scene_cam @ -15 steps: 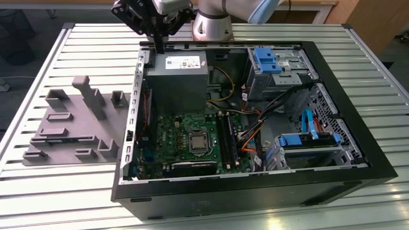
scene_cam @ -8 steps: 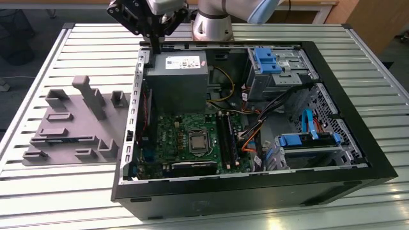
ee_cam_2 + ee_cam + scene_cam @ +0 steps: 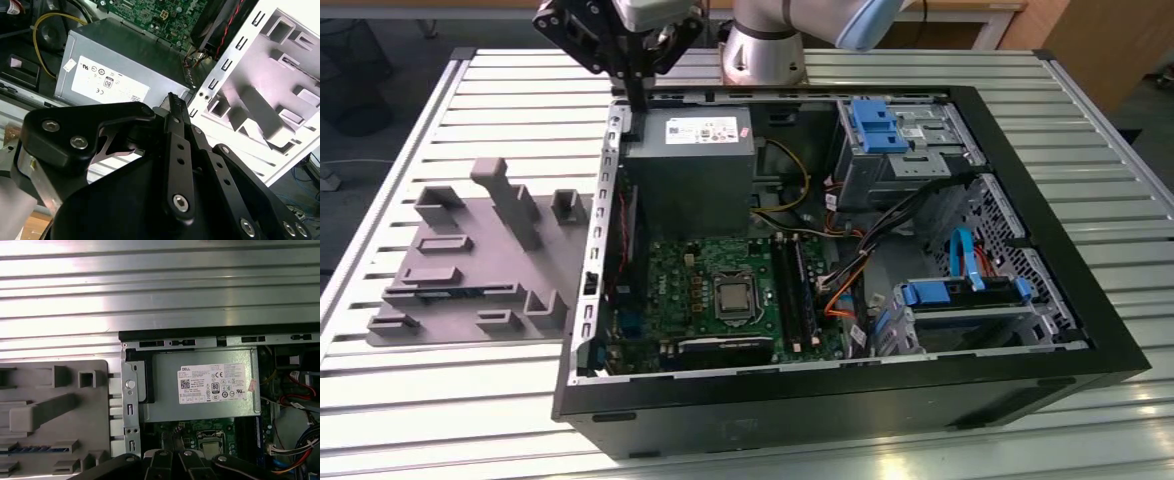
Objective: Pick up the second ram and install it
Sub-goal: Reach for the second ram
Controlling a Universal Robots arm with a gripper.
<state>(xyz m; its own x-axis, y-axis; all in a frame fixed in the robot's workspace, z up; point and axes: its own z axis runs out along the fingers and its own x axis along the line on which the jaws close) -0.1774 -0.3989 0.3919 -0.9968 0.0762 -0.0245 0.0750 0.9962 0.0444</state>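
On the grey fixture [image 3: 92, 405], the second ram [image 3: 30, 449] shows as a thin bluish strip; the tool [image 3: 173, 101] is closed, empty.

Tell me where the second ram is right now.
The second ram sits in a slot of the grey holder tray, to the exterior view's left of the open computer case, apart from the gripper.

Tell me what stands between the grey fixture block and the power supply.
The case's metal side wall, clearest in the first wrist view.
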